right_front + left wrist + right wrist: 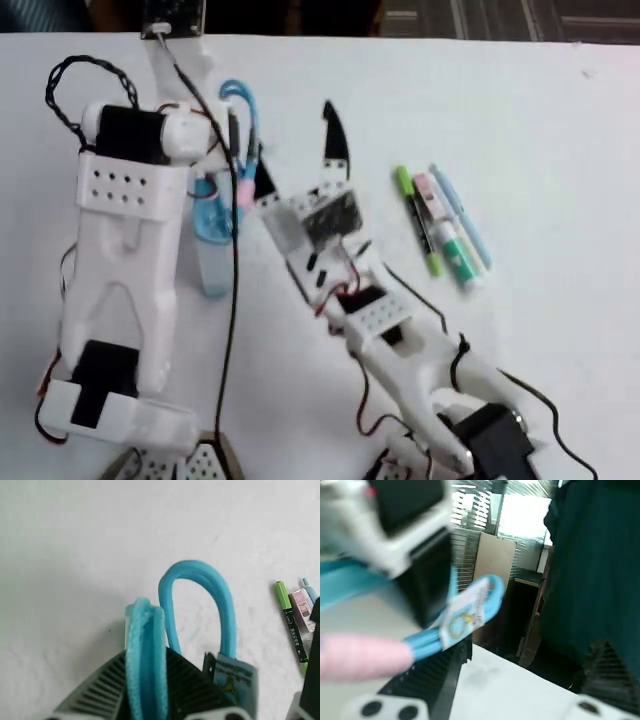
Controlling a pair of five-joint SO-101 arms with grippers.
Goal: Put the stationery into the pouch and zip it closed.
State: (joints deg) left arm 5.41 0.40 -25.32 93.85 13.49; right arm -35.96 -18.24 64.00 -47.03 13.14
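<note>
Clenches left claw (146,665) on pouch (212,240) to steady its mouth; holds right claw (296,148) released beside pink pen (243,192).

Bright, even light falls on the white tabletop (520,90). A soft grey shadow lies on it beside the pouch (145,650). A window (525,517) glares white in the room behind.

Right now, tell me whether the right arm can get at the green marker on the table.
Probably yes. The right hand is open and looks empty, and the green marker lies on bare table just beside it, with nothing between them.
</note>
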